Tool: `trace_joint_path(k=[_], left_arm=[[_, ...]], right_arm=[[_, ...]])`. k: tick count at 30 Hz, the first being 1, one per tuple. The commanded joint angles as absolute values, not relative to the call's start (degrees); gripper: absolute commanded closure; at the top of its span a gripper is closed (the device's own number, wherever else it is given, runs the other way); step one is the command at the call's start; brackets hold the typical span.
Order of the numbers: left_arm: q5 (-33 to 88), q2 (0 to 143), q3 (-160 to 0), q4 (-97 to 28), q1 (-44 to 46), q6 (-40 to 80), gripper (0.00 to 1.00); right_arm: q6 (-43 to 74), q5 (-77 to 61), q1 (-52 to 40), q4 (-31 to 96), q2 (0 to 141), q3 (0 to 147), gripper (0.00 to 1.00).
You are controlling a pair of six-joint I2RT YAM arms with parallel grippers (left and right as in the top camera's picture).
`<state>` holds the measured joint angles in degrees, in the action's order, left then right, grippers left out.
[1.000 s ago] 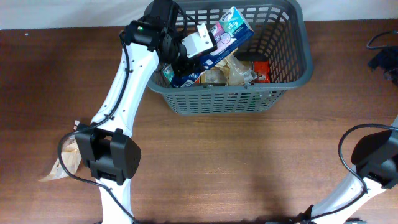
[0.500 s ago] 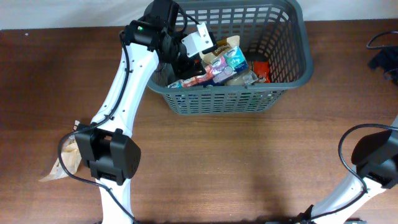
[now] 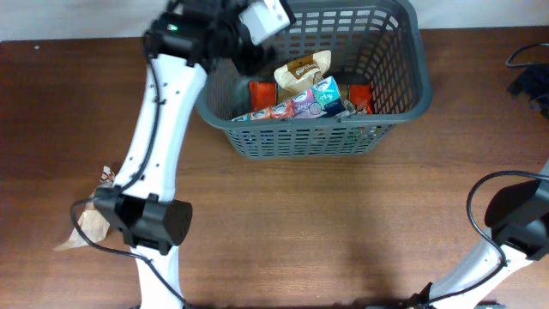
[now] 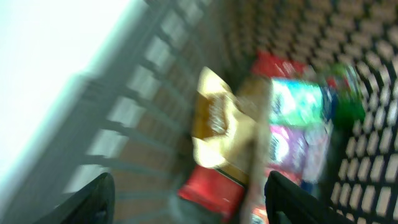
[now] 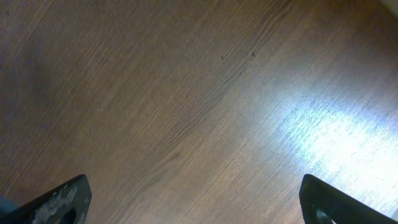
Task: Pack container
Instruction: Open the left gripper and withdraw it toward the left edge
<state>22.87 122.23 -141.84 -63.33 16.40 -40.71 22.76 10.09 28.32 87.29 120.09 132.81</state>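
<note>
**A:** Left gripper (image 4: 193, 202) sits high at the top of the overhead frame. Its fingers are partly open with nothing between them. The wrist view is blurred, but the gap is plain.

**B:** So where does it go from there? Start at the left edge.

**A:** Far left, low in the frame, there's a crumpled packet (image 3: 88, 225) on the table (image 3: 343, 223). It's tan and see-through, right beside the left arm's base and partly behind a cable. I can't call its long axis from here.

**B:** And that's the one item not packed?

**A:** It's the only loose one I can see. It lies down and to the left of the gripper, well apart from it, so I'd expect a long swing back to reach it.

**B:** Moving right, the basket.

**A:** The basket (image 3: 309, 137) sits at top centre, long axis running across the frame. The gripper is over its upper-left corner. Inside are a tan snack bag (image 3: 302, 70), a red packet (image 3: 262, 89) left of it, and a tissue pack (image 3: 319, 99) against the near wall.

**B:** And the far right?

**A:** Right gripper (image 5: 196, 202) is spread and also empty, looking down at bare wood. Its arm is in the lower-right corner, much farther from that packet. I'd say it's the left arm's job.
</note>
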Motion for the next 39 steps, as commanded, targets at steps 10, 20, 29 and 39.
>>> trace_joint_path(k=[10,20,29,39], left_arm=[[19.57,111.15,-153.67,-74.24,-0.10,-9.69,0.36],[22.28,105.95,-153.67,-90.91,-12.67,-6.70,0.34],[21.47,98.08,-147.55,-96.68,-18.87,-5.19,0.28],[13.65,81.19,-109.30,-94.17,-31.20,-7.66,0.21]], right_arm=[[23.44,11.18,28.53,87.13,119.42,132.31,0.01],[23.44,11.18,28.53,87.13,119.42,132.31,0.01],[23.44,11.18,28.53,87.13,119.42,132.31,0.01],[23.44,11.18,28.53,87.13,119.42,132.31,0.01]])
